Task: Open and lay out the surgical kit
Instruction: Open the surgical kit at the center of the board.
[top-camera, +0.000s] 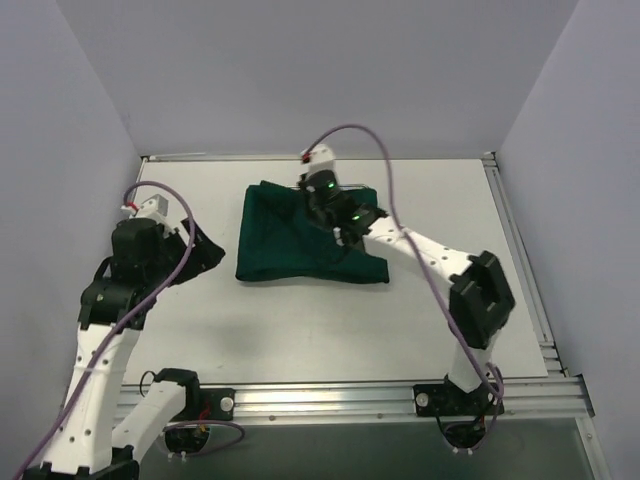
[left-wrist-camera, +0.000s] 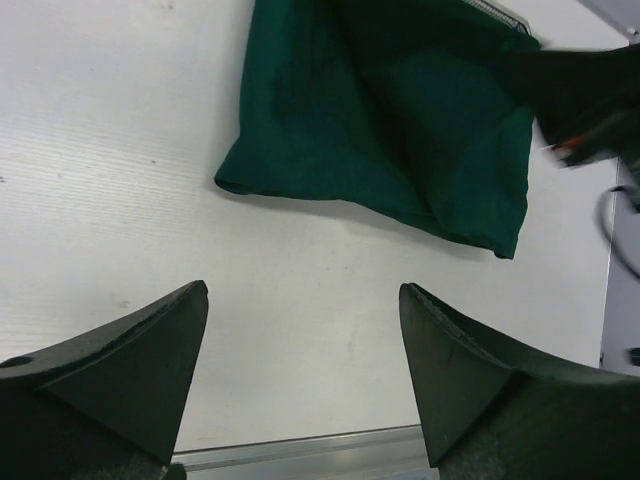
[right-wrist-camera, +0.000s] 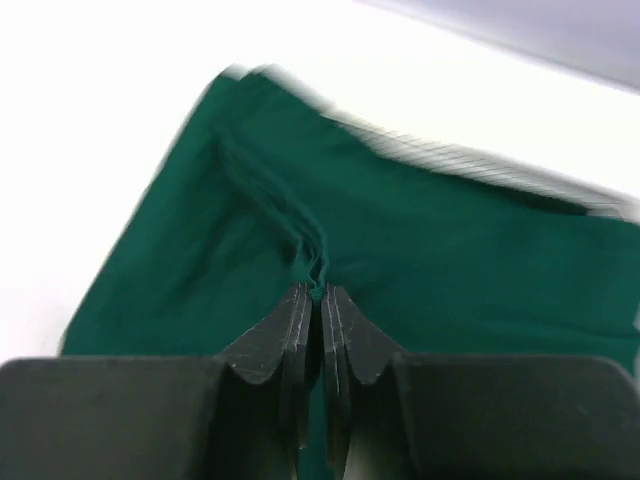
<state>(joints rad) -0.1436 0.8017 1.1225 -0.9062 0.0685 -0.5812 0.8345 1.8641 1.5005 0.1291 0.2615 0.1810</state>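
White table (top-camera: 300, 330), boxed in by plain pale grey walls (top-camera: 300, 70), seen from above. A dark green cloth (top-camera: 285, 245) lies just above the centre of the top view, a rumpled, roughly rectangular bundle resting on the table, its lower edge folded under and creases running across it.

The right gripper (right-wrist-camera: 316, 290) is down on the cloth's upper right part. In the right wrist view its two fingers are pressed together on a small pinch of the fabric, and a thin pucker runs up and to the left from the fingertips. Along the cloth's upper edge in that view is a pale ribbed strip (right-wrist-camera: 440, 155), too blurred to name.

The left gripper (left-wrist-camera: 303, 290) is at the left of the top view, well apart from the cloth. Its fingers stand wide apart with nothing between them, only bare table below; the cloth fills the upper middle of the left wrist view.

Purple cables (top-camera: 400, 190) loop along both arms. A metal rail (top-camera: 330, 400) runs along the bottom edge of the table, where the arm bases are bolted.
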